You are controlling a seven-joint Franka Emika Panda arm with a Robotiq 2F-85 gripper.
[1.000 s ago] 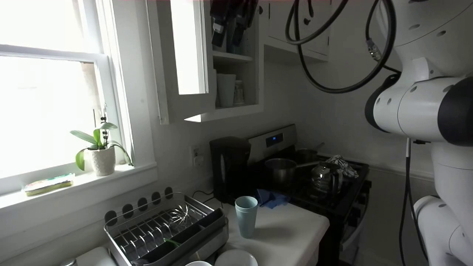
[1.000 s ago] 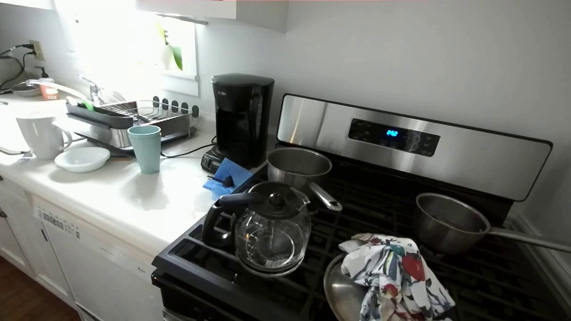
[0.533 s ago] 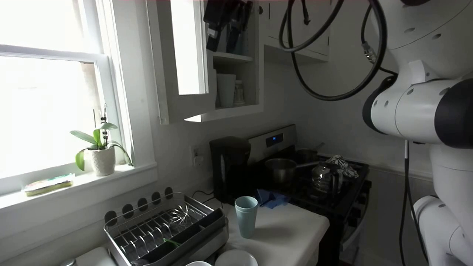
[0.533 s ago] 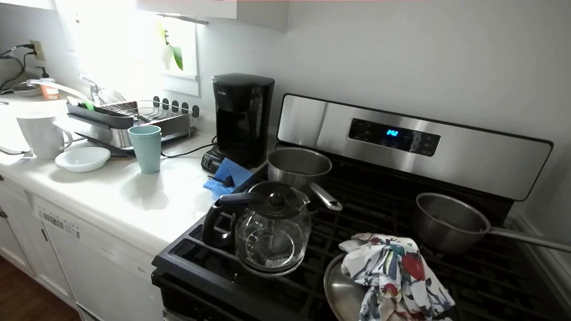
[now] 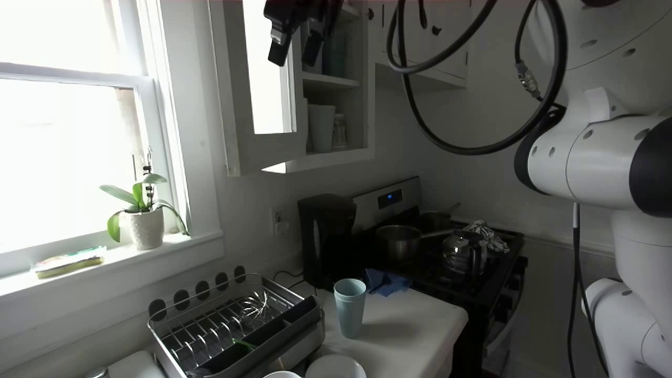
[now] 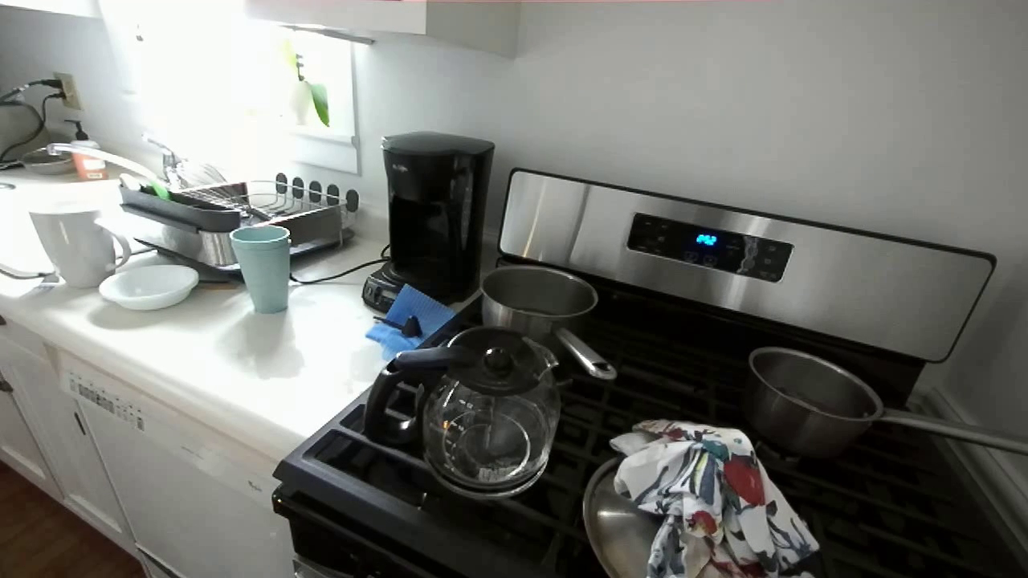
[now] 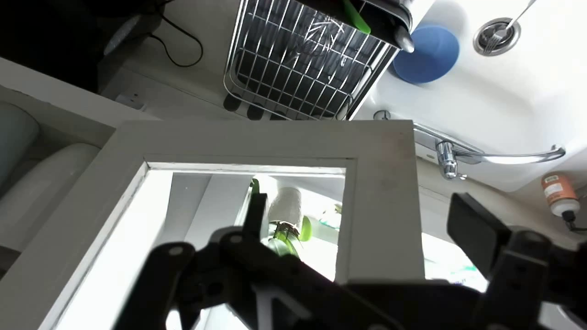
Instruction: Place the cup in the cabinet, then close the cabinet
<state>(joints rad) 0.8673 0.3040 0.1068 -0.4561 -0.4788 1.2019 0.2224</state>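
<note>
While cabinet (image 5: 336,158) gapes, spread jaws shift doorward.

In an exterior view, the gaze runs past the window (image 5: 68,126) toward the farther stove (image 5: 411,197); in an exterior view, down over the near coffee pot (image 6: 490,429). The wrist view looks, inverted, down past the close cabinet door (image 7: 385,206). All share the dish rack (image 5: 302,338).

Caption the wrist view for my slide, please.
Open claw at the open cabinet door, a potted plant showing through it, dish rack and sink beyond.
</note>
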